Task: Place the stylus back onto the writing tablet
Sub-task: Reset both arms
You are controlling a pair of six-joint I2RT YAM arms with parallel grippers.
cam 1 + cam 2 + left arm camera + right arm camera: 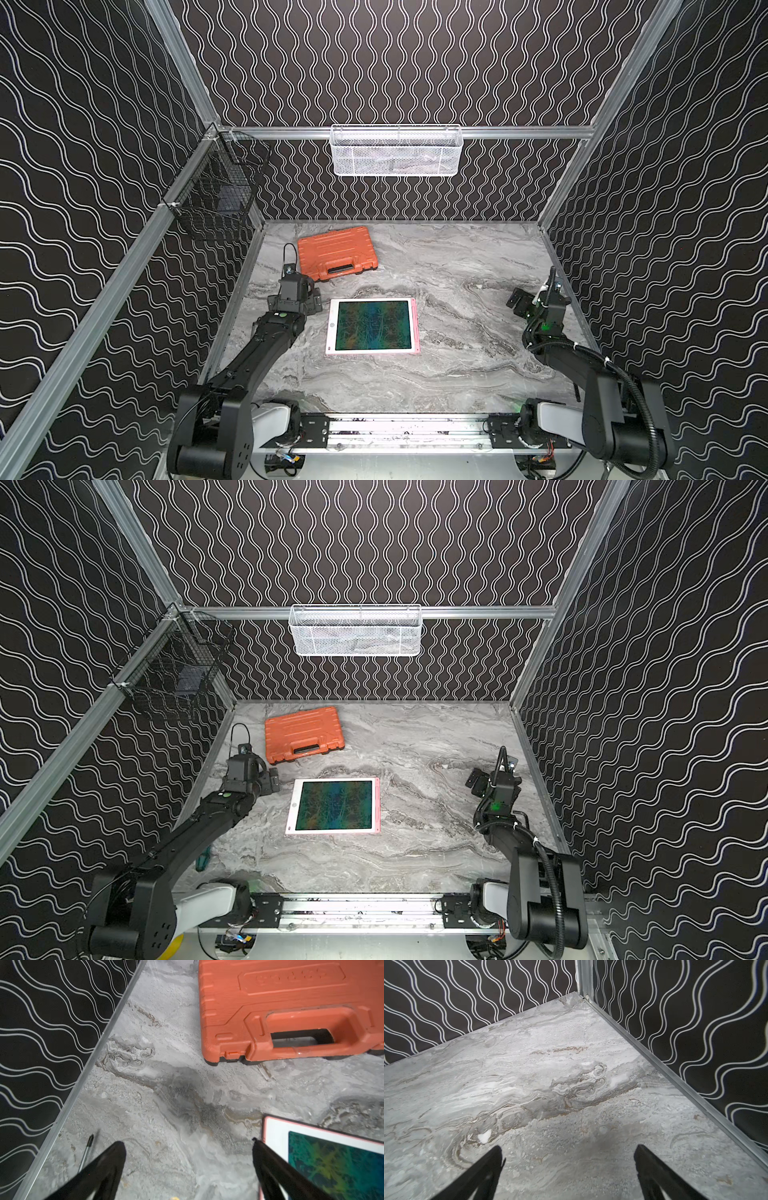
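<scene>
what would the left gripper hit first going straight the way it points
Probably the marble table, as the open left gripper tilts down; the orange case lies just beside that line. Depth is unclear.

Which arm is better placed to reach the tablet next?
Left. The left fingers, open, sit beside the writing tablet, its corner in their wrist view. The right fingers, also open, stand far off by the side wall.

Grey marbled counter [457,270] carries the writing tablet [372,325] mid-surface, an orange case [336,252] lies behind it, and a screwdriver [202,859] sits by the left edge.
</scene>
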